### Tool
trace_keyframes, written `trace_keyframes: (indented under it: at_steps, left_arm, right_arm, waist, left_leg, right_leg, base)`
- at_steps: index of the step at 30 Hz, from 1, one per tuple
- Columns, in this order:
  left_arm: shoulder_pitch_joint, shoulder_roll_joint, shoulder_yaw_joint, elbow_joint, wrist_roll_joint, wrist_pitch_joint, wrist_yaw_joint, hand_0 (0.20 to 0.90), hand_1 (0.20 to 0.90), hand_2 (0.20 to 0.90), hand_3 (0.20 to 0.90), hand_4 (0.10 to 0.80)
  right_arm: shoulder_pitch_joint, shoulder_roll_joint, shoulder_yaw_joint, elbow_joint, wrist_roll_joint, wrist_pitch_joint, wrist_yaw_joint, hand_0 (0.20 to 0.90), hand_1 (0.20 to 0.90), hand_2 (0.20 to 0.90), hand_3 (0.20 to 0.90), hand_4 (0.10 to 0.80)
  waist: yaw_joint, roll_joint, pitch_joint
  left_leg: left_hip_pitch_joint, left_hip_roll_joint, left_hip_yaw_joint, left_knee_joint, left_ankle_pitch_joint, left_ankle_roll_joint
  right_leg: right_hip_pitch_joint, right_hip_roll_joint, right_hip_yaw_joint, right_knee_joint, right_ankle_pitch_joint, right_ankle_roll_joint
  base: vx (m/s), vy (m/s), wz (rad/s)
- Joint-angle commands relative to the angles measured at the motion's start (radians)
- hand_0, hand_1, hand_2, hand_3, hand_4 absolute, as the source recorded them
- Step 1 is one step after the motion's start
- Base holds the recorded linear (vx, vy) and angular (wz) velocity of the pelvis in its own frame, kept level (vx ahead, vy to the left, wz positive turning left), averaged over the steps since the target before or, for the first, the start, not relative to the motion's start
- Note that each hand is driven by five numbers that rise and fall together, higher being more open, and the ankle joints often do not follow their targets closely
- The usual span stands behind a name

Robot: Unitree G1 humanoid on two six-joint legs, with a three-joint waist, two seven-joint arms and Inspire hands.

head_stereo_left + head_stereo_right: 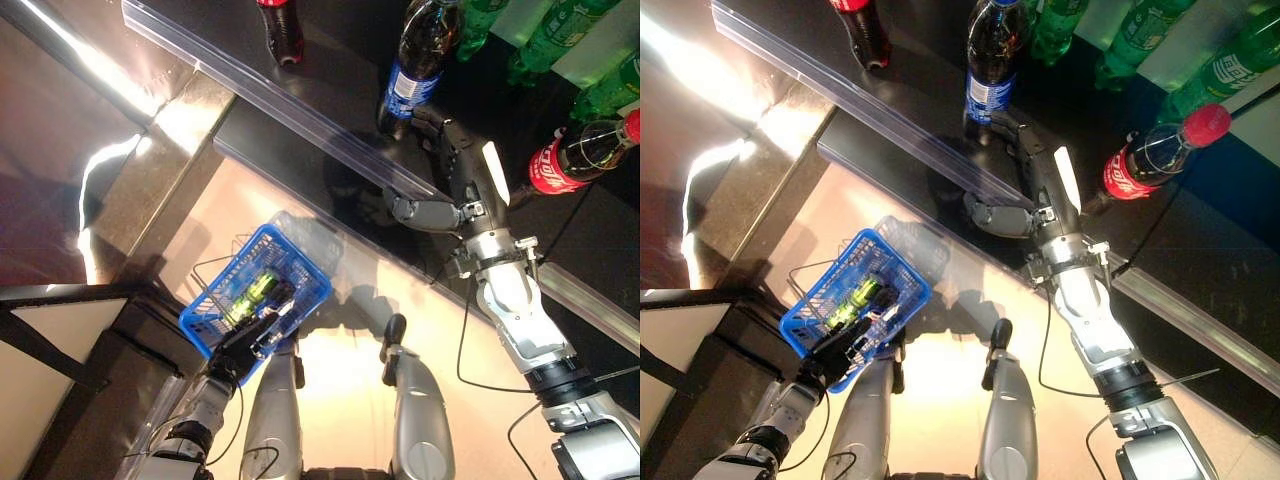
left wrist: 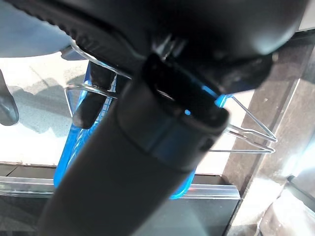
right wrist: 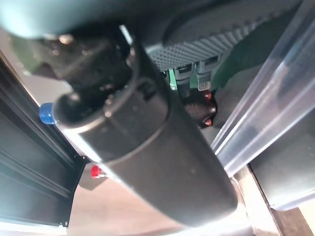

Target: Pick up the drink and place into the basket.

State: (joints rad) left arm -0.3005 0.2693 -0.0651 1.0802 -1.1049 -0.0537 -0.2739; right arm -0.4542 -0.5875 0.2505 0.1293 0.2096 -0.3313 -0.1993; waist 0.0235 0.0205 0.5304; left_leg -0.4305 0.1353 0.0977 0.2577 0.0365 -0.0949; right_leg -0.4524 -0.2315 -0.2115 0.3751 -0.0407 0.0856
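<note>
A dark cola bottle with a blue label (image 1: 413, 66) stands on the black shelf behind a clear rail. My right hand (image 1: 452, 165) reaches over the rail to the bottle's base, where the fingertips (image 1: 992, 122) rest. The thumb (image 1: 418, 212) is spread wide, away from the bottle, so the hand is open. Its blue cap (image 3: 46, 113) shows in the right wrist view. Low on the left hangs the blue basket (image 1: 300, 262) with a green bottle (image 1: 256, 290) inside. My left hand (image 1: 248, 347) is curled round the basket's wire handle (image 2: 93, 92).
The clear plastic rail (image 1: 290, 100) runs along the shelf's front edge. A red-labelled cola bottle (image 1: 281, 30) stands at the far left, another (image 1: 570, 155) stands at the right, and green bottles (image 1: 560, 30) stand behind. A dark counter (image 1: 60, 330) is at the lower left.
</note>
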Motion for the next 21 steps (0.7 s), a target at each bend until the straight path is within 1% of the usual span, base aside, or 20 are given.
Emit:
trace_keyframes:
  at_steps: [1, 10, 21]
  left_arm:
    - [0.12, 0.025, 0.013, -0.108, -0.012, -0.069, -0.079, 0.3, 0.3, 0.3, 0.2, 0.1]
    - [0.123, 0.024, 0.012, -0.108, -0.019, -0.072, -0.079, 0.3, 0.3, 0.3, 0.2, 0.1]
    - [0.116, 0.025, 0.01, -0.111, -0.017, -0.068, -0.073, 0.3, 0.3, 0.3, 0.2, 0.1]
  right_arm:
    - [-0.035, -0.007, -0.126, -0.164, 0.035, -0.144, -0.067, 0.9, 0.9, 0.9, 0.9, 0.8]
    - [-0.013, 0.003, -0.143, -0.156, 0.028, -0.164, -0.128, 0.9, 0.9, 0.9, 0.9, 0.8]
    - [-0.026, -0.005, -0.14, -0.159, 0.018, -0.172, -0.117, 0.9, 0.9, 0.9, 0.9, 0.8]
  waist:
    - [-0.009, 0.021, -0.031]
    - [-0.014, 0.022, -0.029]
    - [-0.013, 0.023, -0.026]
  left_leg:
    - [0.026, 0.01, -0.007, 0.022, -0.02, 0.012]
    - [0.03, 0.01, -0.001, 0.018, -0.016, 0.012]
    - [0.036, 0.011, 0.001, 0.01, -0.012, 0.011]
  right_leg:
    - [0.061, -0.052, 0.011, -0.023, -0.004, 0.03]
    - [0.067, -0.05, 0.012, -0.03, -0.002, 0.029]
    - [0.076, -0.051, 0.007, -0.041, 0.004, 0.031]
  base:
    - [0.0, 0.0, 0.0]
    - [0.0, 0.001, 0.0]
    - [0.0, 0.0, 0.0]
